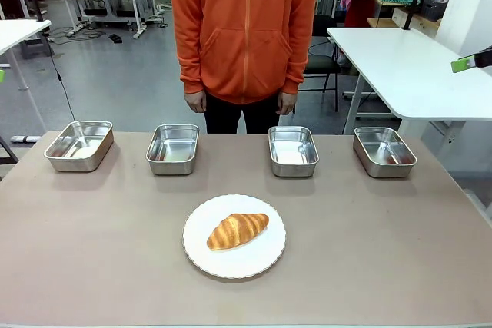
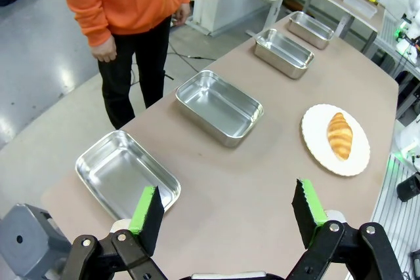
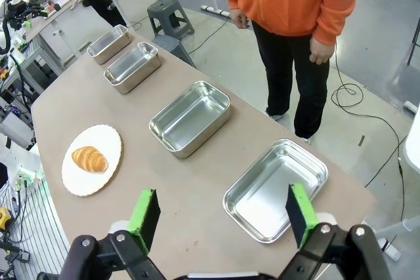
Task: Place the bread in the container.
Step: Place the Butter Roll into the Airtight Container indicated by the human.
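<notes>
Near the middle of the tabletop [image 1: 84,259], closer to the robot's edge than to the far one, the bread [image 1: 237,230] lay on a round white plate [image 1: 265,263], slanted, with its right tip turned a little toward the far side. It touched nothing but the plate. Along the far edge stood a row of four steel containers [image 1: 172,165], well apart from each other and from the plate: one by the far-left corner, one by the far-right corner, two between them. I could not tell which one was meant for the bread. A person [image 1: 244,28] in an orange hooded top stood just behind the far edge, facing the middle pair, both hands hanging at the sides.

In the left wrist view the left gripper [image 2: 226,204] hung above the left end of the tabletop with its jaws spread wide, bare tabletop showing between the green pads. In the right wrist view the right gripper [image 3: 222,211] hung likewise above the right end, jaws wide apart, gripping nothing
</notes>
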`<state>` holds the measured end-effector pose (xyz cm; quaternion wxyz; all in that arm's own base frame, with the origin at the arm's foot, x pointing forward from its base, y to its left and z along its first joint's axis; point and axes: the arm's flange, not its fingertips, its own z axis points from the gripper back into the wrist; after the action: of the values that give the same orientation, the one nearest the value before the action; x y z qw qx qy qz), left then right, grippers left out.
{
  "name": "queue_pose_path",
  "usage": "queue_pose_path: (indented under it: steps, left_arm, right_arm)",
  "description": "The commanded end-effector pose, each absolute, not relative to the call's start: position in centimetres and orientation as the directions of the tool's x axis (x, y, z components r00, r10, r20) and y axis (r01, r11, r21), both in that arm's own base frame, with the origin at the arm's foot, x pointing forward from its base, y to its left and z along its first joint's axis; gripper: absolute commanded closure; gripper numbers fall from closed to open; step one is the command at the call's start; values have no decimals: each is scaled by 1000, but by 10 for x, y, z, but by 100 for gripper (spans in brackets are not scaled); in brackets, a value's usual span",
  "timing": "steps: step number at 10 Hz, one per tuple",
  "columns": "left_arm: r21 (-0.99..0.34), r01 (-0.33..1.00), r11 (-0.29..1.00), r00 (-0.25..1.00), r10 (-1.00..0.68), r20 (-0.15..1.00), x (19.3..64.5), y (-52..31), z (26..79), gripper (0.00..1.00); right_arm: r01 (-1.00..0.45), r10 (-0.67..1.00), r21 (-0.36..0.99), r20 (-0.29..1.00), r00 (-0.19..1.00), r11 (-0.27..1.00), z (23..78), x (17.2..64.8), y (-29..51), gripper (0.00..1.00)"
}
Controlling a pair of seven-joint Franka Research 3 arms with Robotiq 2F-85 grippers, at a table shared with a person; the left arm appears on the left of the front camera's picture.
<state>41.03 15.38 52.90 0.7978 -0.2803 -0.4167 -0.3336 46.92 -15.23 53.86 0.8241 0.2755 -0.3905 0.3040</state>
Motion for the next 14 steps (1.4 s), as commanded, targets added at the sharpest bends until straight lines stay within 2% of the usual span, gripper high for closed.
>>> queue_pose_path:
  steps: [1,14]
  left_arm:
    - [-168,766,621,428,-297,853,410,154,529,0]
    - [-168,766,621,428,-297,853,410,154,529,0]
  right_arm:
    - [-714,285,209,815,505,668,540,470,-151,0]
    - [-714,285,209,815,505,668,540,470,-151,0]
